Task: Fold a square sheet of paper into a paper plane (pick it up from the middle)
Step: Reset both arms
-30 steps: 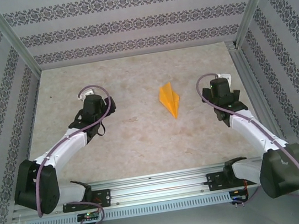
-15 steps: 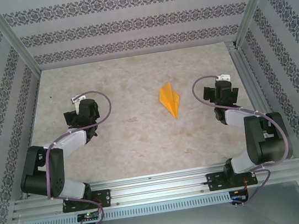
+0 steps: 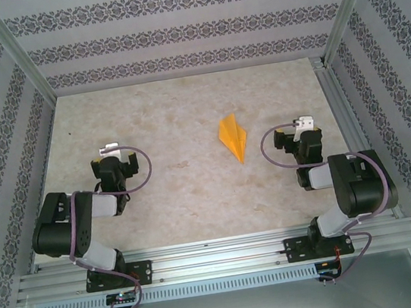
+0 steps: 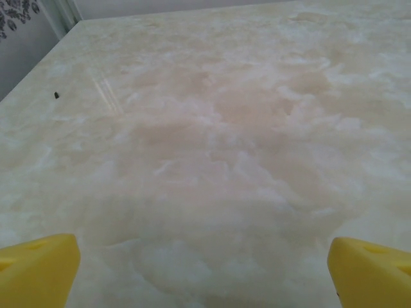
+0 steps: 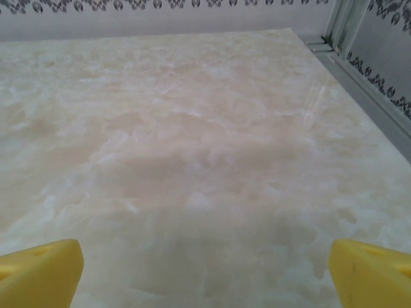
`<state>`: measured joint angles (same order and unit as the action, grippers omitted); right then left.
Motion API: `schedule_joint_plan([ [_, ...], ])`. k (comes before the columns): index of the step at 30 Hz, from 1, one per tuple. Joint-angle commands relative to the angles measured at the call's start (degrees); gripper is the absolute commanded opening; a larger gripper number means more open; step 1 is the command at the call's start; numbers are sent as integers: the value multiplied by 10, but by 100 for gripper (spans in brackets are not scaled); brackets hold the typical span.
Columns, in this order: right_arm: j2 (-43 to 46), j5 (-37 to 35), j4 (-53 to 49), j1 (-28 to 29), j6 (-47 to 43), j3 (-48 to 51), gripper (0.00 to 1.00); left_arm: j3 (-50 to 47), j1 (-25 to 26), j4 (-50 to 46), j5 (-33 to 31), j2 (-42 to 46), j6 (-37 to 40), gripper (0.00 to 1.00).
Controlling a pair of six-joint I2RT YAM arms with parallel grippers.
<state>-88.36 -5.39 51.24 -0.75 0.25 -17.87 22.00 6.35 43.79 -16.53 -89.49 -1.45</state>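
On the pale marbled table (image 3: 196, 193), a little right of centre, lies the paper plane (image 3: 234, 138), an orange-yellow dart. Its narrow point is toward the near edge and a crease runs down its length. It rests flat and apart from both arms, between the two grippers and nearer the right one.

The overhead view gives the whole layout. The left gripper (image 3: 117, 160) sits over the left part of the table and the right gripper (image 3: 300, 134) over the right. Both arms have their elbows bent close to their bases by the metal rail (image 3: 220, 255), and patterned walls (image 3: 188, 30) close the space on three sides. From this height the fingers are too small to judge.

The wrist cameras supply that detail. In the left wrist view the left gripper (image 4: 205, 269) has its yellow fingertips (image 4: 38, 269) in the two lower corners, spread wide apart with bare table between them. A small dark speck (image 4: 56, 95) lies on the surface toward the far left. In the right wrist view the right gripper (image 5: 205, 273) is likewise spread wide, with its fingertips (image 5: 38, 273) at the lower corners and nothing held between them. The table runs back to the patterned wall, with a metal frame post (image 5: 359, 83) along the right side. Both wrist cameras look out low across the marbled surface.
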Motion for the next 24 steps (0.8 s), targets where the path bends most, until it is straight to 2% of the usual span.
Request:
schedule_joint_plan([
  [1, 4, -16, 53, 6, 2, -14, 98, 1, -11, 70, 21, -1, 4, 100],
  [8, 4, -37, 64, 7, 7, -14, 98, 2, -8, 66, 25, 1, 9, 100],
  [12, 4, -36, 64, 6, 8, -14, 98, 11, -9, 50, 65, 3, 23, 100],
  [24, 3, -37, 65, 7, 7, -14, 98, 14, -16, 45, 93, 1, 24, 100],
])
